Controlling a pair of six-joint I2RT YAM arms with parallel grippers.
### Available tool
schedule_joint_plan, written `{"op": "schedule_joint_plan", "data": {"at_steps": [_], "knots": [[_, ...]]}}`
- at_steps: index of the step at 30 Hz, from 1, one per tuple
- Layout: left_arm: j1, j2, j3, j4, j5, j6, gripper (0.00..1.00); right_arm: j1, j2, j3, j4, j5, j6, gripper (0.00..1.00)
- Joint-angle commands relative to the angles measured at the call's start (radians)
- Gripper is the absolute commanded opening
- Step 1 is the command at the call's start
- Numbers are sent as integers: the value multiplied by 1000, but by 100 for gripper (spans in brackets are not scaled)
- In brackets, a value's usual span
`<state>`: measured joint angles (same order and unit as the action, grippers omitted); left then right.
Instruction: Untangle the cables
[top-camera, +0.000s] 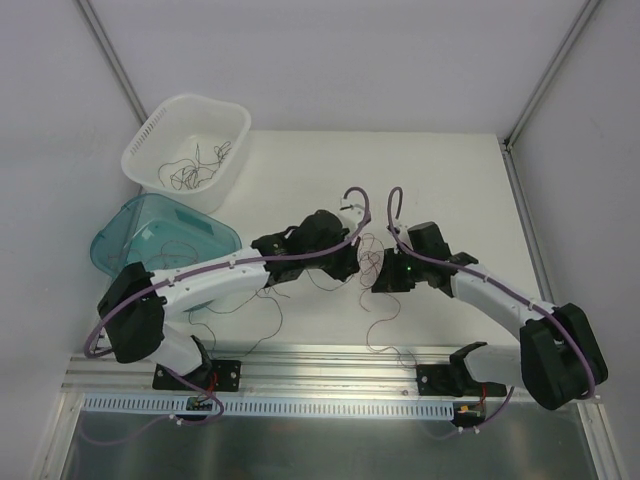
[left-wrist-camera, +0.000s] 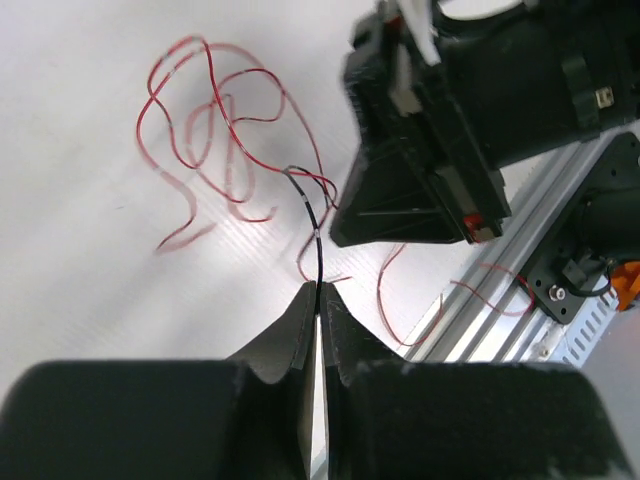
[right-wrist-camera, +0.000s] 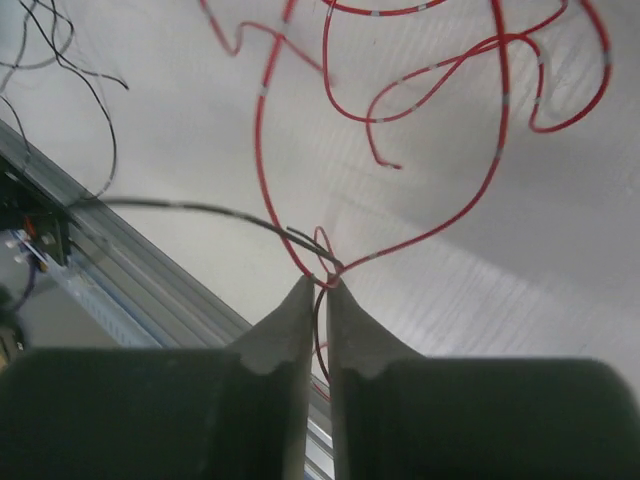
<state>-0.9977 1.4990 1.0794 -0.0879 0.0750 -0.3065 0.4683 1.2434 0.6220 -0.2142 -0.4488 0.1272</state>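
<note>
Left gripper (left-wrist-camera: 316, 290) clamped tight on cables (left-wrist-camera: 317, 250), right gripper (right-wrist-camera: 320, 283) likewise at crossing. Hair-thin, limp, snaggy; grab beside knot.

Table (top-camera: 440, 190): white, flat surface.
- Far left corner: white perforated basket (top-camera: 143, 150) holding thin curly cables (top-camera: 195, 165).
- Just in front of it: translucent teal tub (top-camera: 120, 245).
- Near edge: aluminium rail (top-camera: 330, 360) carrying both arm bases.
- Mid-surface: further loose red and dark strands trailing toward the rail.
</note>
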Motion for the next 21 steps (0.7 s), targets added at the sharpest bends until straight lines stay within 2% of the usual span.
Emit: {"op": "schedule_joint_plan", "data": {"at_steps": [1, 4, 11, 17, 21], "knots": [[73, -101, -19, 16, 28, -36, 0, -3, -35, -10, 3, 33, -9, 1], [155, -190, -18, 7, 69, -48, 0, -34, -62, -5, -62, 100, 0, 1], [306, -367, 27, -74, 77, -16, 0, -236, -119, 1, -189, 188, 80, 1], [338, -437, -4, -125, 43, -2, 0, -292, -165, 54, -241, 281, 130, 1], [338, -431, -114, -139, -32, -58, 0, -293, -134, 119, -287, 318, 132, 1]]}}
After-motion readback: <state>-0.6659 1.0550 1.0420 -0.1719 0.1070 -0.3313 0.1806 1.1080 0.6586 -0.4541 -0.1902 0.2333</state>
